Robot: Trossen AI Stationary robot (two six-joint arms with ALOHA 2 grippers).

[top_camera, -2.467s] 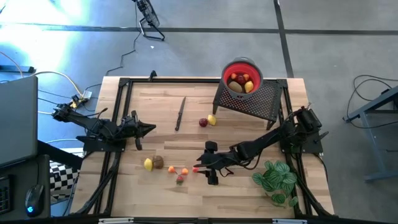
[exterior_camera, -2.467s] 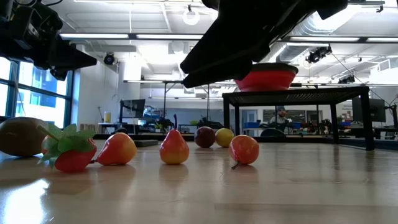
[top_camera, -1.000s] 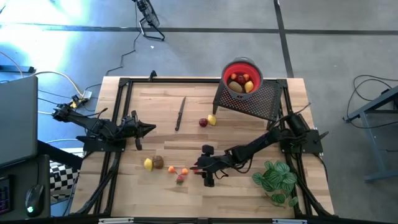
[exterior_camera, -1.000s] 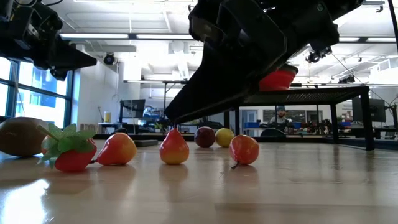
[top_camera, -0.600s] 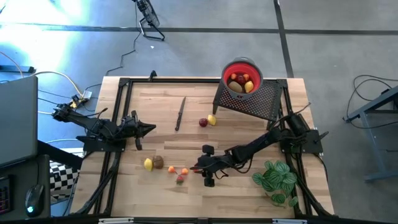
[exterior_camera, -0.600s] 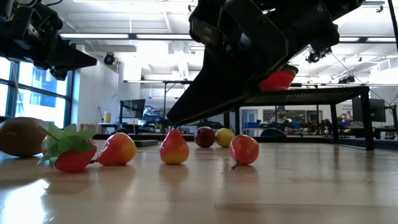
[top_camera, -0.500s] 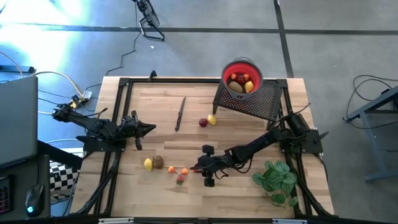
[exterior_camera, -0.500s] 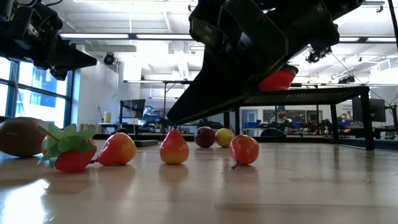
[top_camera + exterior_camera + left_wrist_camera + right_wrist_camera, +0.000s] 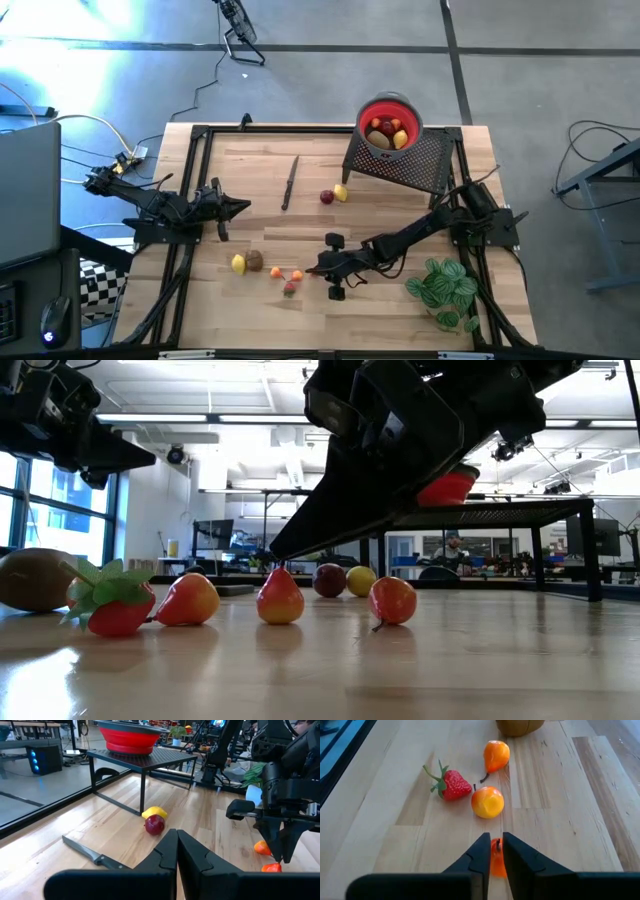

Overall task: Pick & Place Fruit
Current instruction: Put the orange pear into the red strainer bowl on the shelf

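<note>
1. Right wrist view: right gripper (image 9: pixel 493 851) closing above small orange fruit (image 9: pixel 495 865) on worktop (image 9: pixel 570 820).
2. I judge it light, hard, slippery; grip mid-body.
3. Left gripper (image 9: pixel 176 851) closed, empty.

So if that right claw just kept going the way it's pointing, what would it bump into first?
Probably the orange-yellow fruit just ahead of the right gripper, which is closing above another orange piece. The strawberry lies just to one side. Depth is hard to judge.
</note>
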